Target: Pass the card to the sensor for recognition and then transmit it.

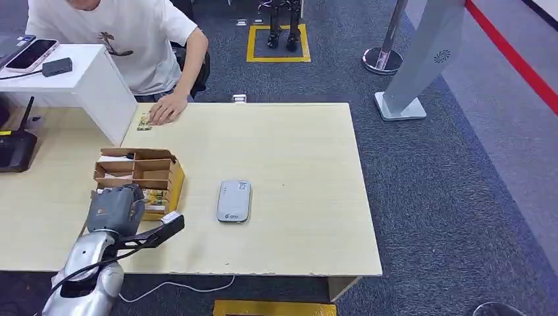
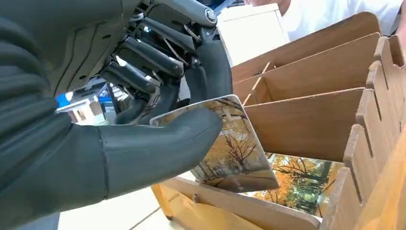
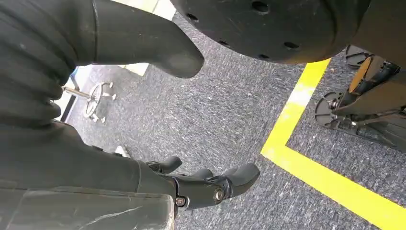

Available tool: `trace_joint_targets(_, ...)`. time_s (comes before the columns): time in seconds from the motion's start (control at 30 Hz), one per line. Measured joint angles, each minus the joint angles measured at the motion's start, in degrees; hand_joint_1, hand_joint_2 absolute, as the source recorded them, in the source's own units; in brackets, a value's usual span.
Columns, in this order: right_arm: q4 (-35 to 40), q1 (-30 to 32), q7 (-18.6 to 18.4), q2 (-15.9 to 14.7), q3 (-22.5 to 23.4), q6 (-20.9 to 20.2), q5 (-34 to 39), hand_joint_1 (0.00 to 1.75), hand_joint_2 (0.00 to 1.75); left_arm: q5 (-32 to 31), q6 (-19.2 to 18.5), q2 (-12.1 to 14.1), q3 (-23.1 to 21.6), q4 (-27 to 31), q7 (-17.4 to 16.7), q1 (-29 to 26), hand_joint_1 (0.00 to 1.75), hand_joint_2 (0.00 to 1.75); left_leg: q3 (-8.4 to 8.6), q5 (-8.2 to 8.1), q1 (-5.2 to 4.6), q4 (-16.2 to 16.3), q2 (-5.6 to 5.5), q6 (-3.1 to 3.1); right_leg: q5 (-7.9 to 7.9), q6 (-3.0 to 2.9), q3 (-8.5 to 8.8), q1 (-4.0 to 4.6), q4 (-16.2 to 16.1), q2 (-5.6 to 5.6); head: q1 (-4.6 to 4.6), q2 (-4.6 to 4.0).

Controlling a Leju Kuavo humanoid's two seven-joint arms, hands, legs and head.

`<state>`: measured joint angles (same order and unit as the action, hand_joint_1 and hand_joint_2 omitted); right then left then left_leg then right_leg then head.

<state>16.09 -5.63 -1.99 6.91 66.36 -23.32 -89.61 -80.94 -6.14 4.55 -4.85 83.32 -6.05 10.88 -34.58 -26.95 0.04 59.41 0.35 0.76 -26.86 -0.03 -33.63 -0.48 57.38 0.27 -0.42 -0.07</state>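
Left hand [image 2: 143, 120] pinches a card [image 2: 230, 143] between thumb and fingers, just at the wooden rack [image 1: 141, 174]. Pickup looks under way; scanning on the grey sensor [image 1: 234, 200], lying apart on the table [image 1: 296, 164], and handing over remain. Right hand [image 3: 201, 184] hangs over carpet, fingers loosely apart, holding nothing.

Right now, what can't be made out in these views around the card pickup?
- Card: head view, hidden under the left hand; its near part in the left wrist view is covered by the thumb.
- Wooden card rack contents: head view, too small to count.
- Small item beside the person's hand: too small to identify.
- Card reader markings: too small to read.
- Right hand: palm unseen, beside the floor.
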Motion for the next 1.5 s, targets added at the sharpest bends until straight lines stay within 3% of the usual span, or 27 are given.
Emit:
trace_joint_targets(0.57,0.0,0.0,-0.4,0.0,0.0,0.0,0.1,0.00,1.75,0.3,-1.3,0.9,0.0,0.0,-1.1,1.0,1.75,1.75,0.00,0.00,0.00,0.0,0.00,0.00,0.00,0.00,0.00,0.00,0.0,0.00,0.00,0.00)
trace_joint_targets(1.07,0.0,0.0,-0.5,-0.3,0.0,0.0,0.1,0.00,1.75,3.8,-2.6,3.9,-0.1,3.1,-0.1,6.5,1.75,1.75,0.01,0.01,0.01,0.0,0.01,-0.01,0.01,-0.01,0.01,0.01,0.0,0.00,0.00,0.00)
trace_joint_targets(1.5,0.0,0.0,-0.5,-0.4,0.0,0.0,0.1,0.00,1.75,5.4,-3.2,5.9,-0.1,3.7,0.0,7.3,1.75,1.75,0.01,0.01,0.01,0.0,0.01,-0.01,0.01,0.00,0.01,0.00,0.0,0.01,0.00,0.00)
